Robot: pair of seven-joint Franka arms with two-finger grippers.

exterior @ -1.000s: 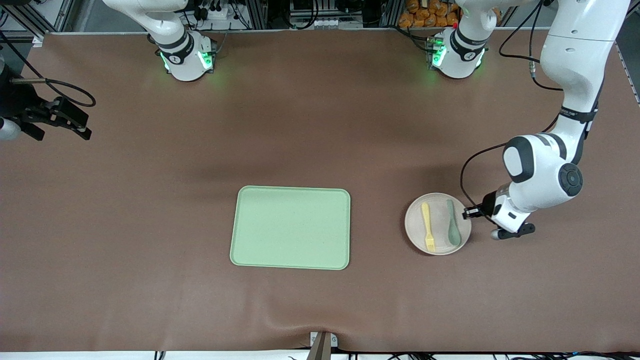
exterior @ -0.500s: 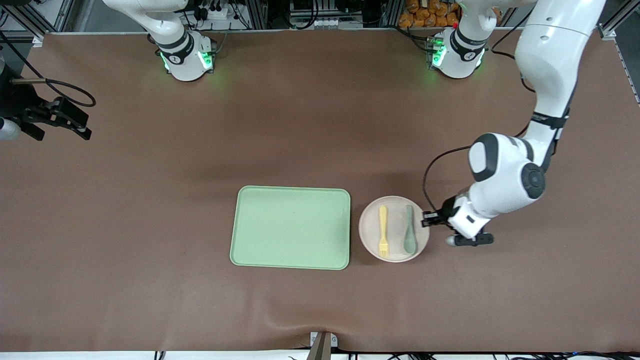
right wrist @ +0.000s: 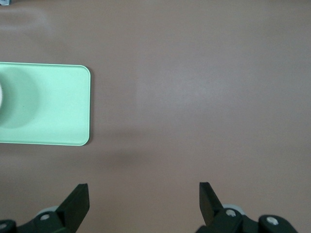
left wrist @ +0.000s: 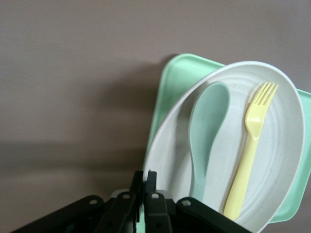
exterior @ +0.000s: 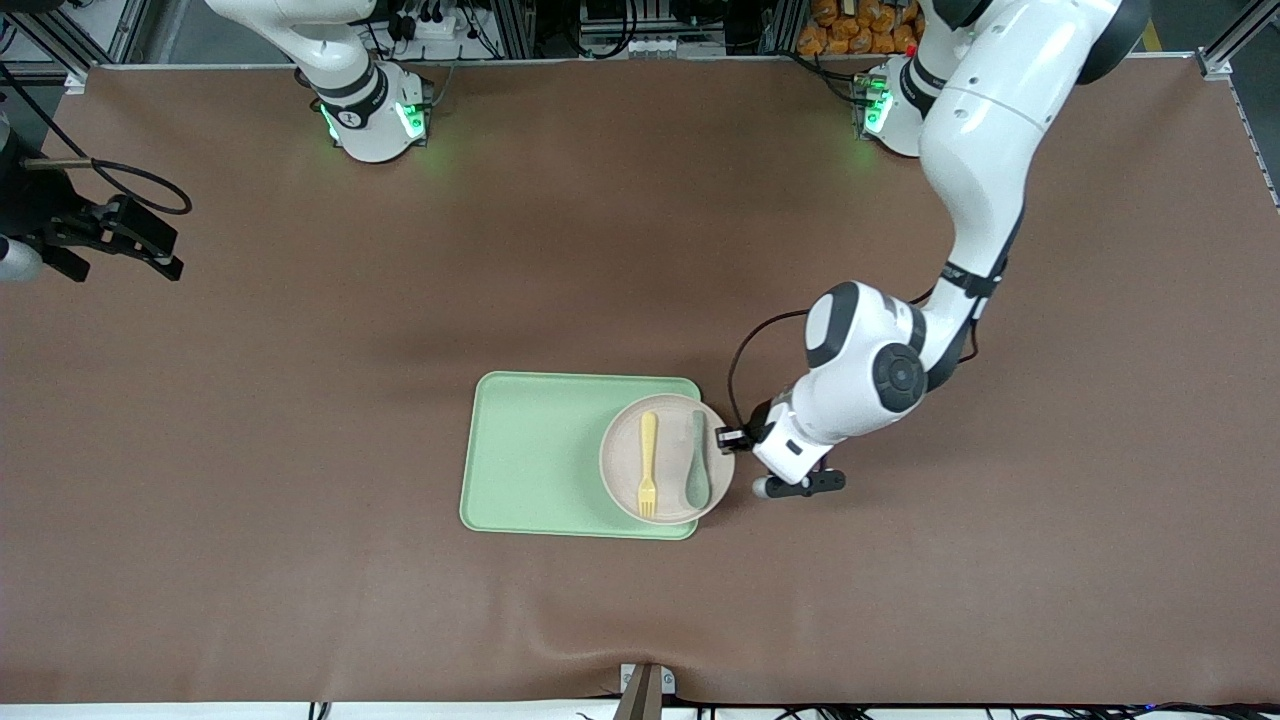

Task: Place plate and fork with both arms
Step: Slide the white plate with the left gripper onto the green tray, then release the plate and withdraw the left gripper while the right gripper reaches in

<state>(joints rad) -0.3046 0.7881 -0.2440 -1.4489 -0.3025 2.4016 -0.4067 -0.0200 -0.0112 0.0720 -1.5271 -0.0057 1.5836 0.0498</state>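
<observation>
Front view gives us the plate (exterior: 667, 458) over the light green tray (exterior: 530, 455), at the tray's end toward the left arm; its rim overhangs the tray's edge there. It is held above the tray, not resting on it. On the plate lies the fork (exterior: 648, 465), its long axis running toward and away from the front camera, tines at the nearer end. Just beside it and parallel lies a teal spoon (exterior: 697, 472), bowl also at the nearer end.

We see the left gripper (exterior: 731, 437) at the plate's rim on the side toward the left arm's end of the table. In the left wrist view its fingers (left wrist: 146, 194) are pinched tight on that rim — the fingertips themselves are in full view.

Open brown table (exterior: 300, 560) surrounds the tray on every side, and more than half of the tray is bare toward the right arm's end.

We see the right gripper (exterior: 150, 243) at the table's edge toward the right arm's end, waiting over bare table — its jaws spread wide and holding nothing. The right wrist view catches only a sliver of the plate.
</observation>
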